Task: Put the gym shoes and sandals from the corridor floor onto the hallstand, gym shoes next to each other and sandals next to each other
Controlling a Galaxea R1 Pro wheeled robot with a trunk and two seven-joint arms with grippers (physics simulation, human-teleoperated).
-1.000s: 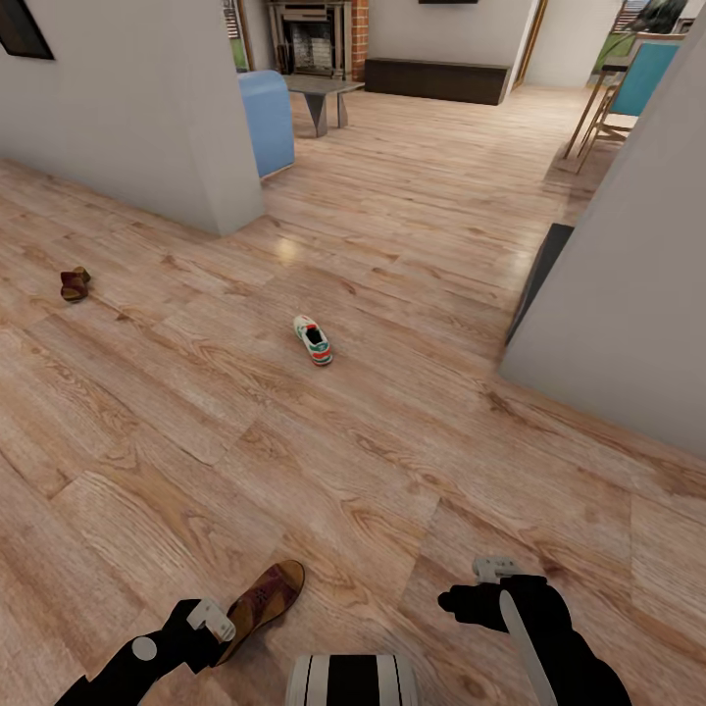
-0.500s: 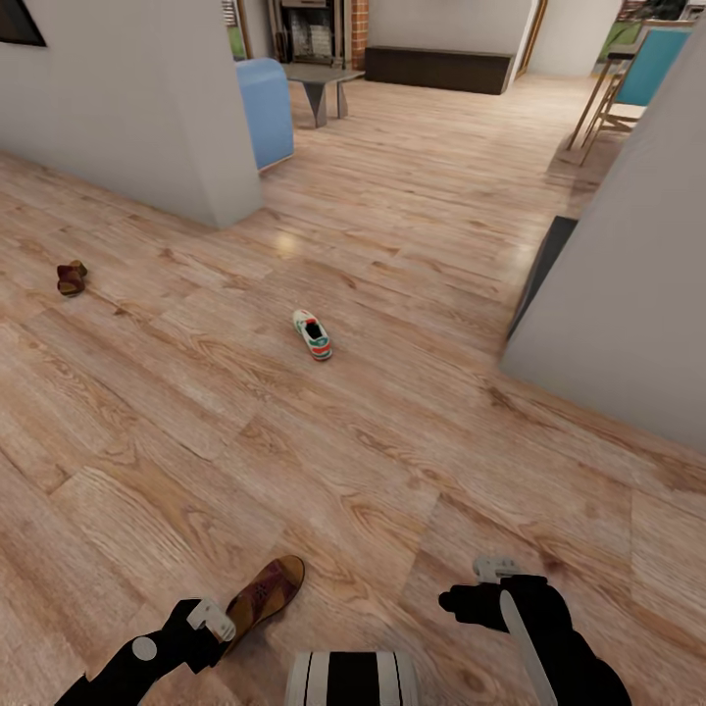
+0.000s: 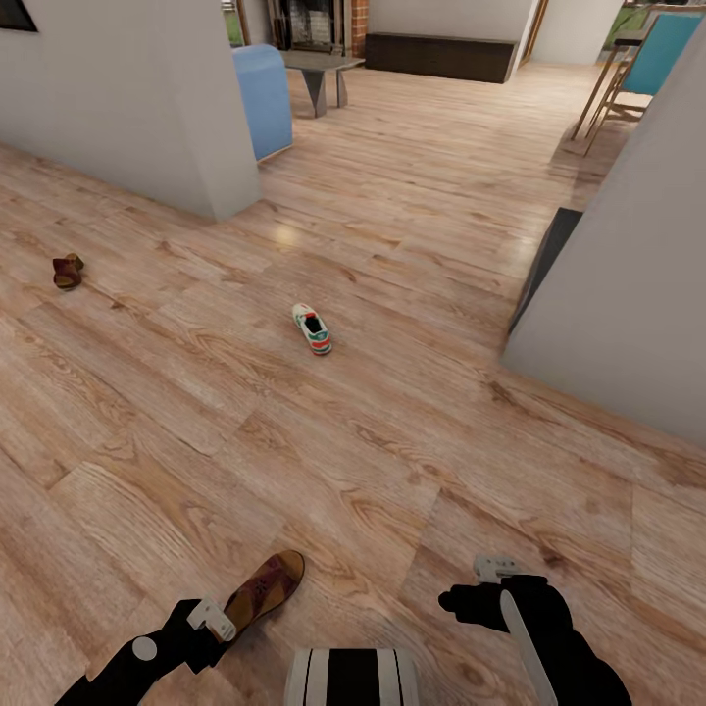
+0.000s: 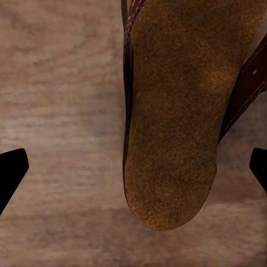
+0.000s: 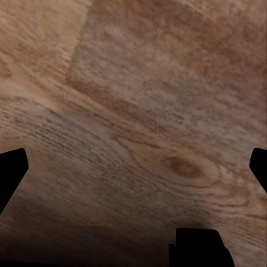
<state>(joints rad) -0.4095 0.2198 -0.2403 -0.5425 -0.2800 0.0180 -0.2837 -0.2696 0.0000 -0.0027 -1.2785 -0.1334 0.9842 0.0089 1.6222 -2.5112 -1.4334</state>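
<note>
Looking down, we see a brown leather sandal with a tan insole on the light wood-plank floor, beneath our left fingers, which are spread wide. Our right fingers are spread over bare planks. A white sneaker with green stripes lies further ahead, a second brown sandal far left.

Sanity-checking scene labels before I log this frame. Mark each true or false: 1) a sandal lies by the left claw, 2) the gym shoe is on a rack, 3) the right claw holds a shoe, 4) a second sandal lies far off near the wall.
1) True: the near sandal lies on the floor beside the left claw.
2) False: the gym shoe lies on the floor.
3) False: the right claw is open and empty.
4) True: the far sandal lies by the wall.
</note>
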